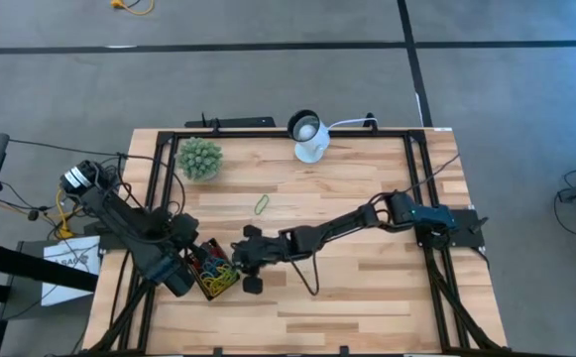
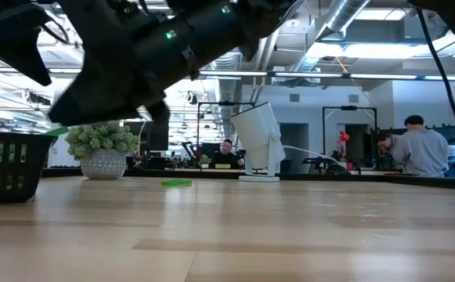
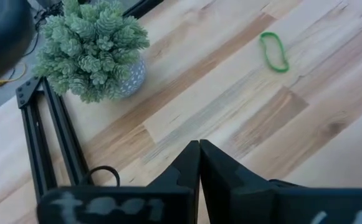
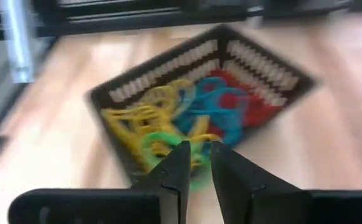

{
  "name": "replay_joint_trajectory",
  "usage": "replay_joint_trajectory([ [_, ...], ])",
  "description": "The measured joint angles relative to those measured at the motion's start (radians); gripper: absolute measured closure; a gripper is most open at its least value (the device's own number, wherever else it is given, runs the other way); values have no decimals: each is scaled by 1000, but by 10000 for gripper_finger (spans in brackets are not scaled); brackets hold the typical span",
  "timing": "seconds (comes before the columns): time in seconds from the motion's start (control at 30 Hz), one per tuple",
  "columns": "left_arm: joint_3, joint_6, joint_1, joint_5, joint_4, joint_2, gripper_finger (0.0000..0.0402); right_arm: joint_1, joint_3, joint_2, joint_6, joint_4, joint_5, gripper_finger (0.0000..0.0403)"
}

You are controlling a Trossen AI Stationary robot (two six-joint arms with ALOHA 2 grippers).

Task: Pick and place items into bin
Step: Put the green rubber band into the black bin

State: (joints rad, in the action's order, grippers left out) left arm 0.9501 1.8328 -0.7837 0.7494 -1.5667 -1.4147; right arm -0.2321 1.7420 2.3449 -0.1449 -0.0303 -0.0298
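Note:
The bin (image 1: 204, 290) is a small black tray near the table's left front; it holds several red, yellow, blue and green loops (image 4: 224, 106). One more green loop (image 1: 262, 205) lies flat on the wood farther back and also shows in the left wrist view as a green loop (image 3: 274, 51). My right gripper (image 4: 199, 158) reaches in from the right and hovers over the bin's (image 4: 168, 68) near corner, almost shut with a green loop below its fingertips. My left gripper (image 3: 199, 152) is shut and empty beside the bin's left side (image 1: 183, 248). My right gripper is at a thin green loop (image 4: 196, 182), coming from above and from the table's right. Part of the loop (image 4: 157, 143) shows beside one finger. The picture is blurred, so whether the gripper holds it stays unclear.
A fuzzy green plant ball in a pot (image 1: 199, 159) stands at the far left. A white round lamp-like device (image 1: 309, 139) with a cable sits at the far edge. A black frame (image 1: 421, 169) borders the table. Bare wood spreads between the arms and to the right.

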Motion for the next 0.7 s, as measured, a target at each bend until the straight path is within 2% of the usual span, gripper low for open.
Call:
replay_joint_trajectory([
  [0.13, 0, -11, 0, 2, 25, -10, 401, -1, 2, -5, 22, 95, -159, 348],
  [0.27, 0, -15, -13, -9, 32, -39, 401, 0, 0, -2, 15, 134, -218, 378],
  [0.33, 0, -20, -22, -11, 33, -59, 401, -1, 1, -2, 14, 134, -213, 396],
  [0.43, 0, -19, -36, -13, 32, -85, 401, -14, 1, -2, 14, 102, -196, 395],
  [0.6, 0, -19, -42, -39, 30, -112, 401, -31, 1, -3, 13, 12, -76, 401],
  [0.7, 0, -18, -42, -43, 28, -113, 401, -37, 1, -3, 13, 0, -46, 401],
])
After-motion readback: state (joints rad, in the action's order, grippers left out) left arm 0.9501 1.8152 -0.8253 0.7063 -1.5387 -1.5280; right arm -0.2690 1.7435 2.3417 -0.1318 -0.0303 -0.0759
